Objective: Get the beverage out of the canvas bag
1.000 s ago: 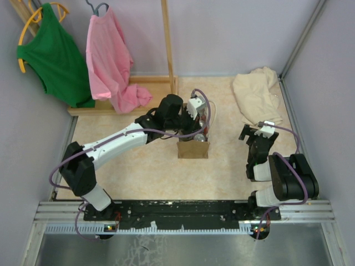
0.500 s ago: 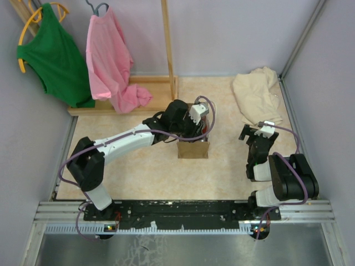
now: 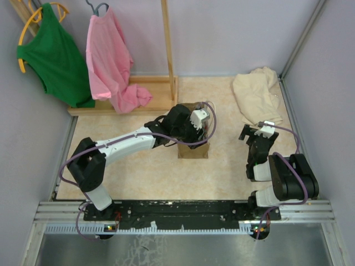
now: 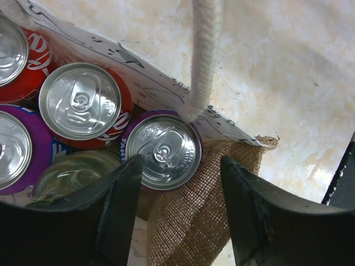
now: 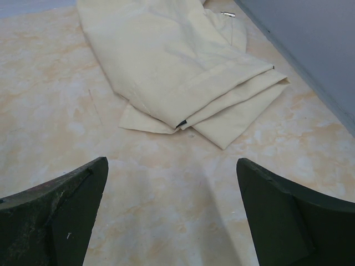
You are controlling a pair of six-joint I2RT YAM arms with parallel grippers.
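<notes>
The canvas bag (image 3: 194, 149) stands mid-table, its tan burlap wall (image 4: 188, 221) folded outward at one corner. Several beverage cans stand upright inside it: a purple can (image 4: 165, 149) at the corner, a red can (image 4: 83, 102) beside it, others further left. A white rope handle (image 4: 204, 55) runs up from the bag's rim. My left gripper (image 3: 198, 124) hangs open just above the bag; in the wrist view the left gripper (image 4: 180, 169) has the purple can's edge and the folded burlap between its fingers, gripping nothing. My right gripper (image 3: 256, 133) (image 5: 172, 166) stands open over bare table.
A pale beige cloth heap (image 3: 256, 94) (image 5: 177, 66) lies at the back right. A wooden rack (image 3: 166, 44) at the back left carries a green shirt (image 3: 52, 55) and a pink shirt (image 3: 111, 61). Walls close in both sides.
The left gripper has gone from shut to open. It has also moved down, over the bag's top. The right arm has not moved.
</notes>
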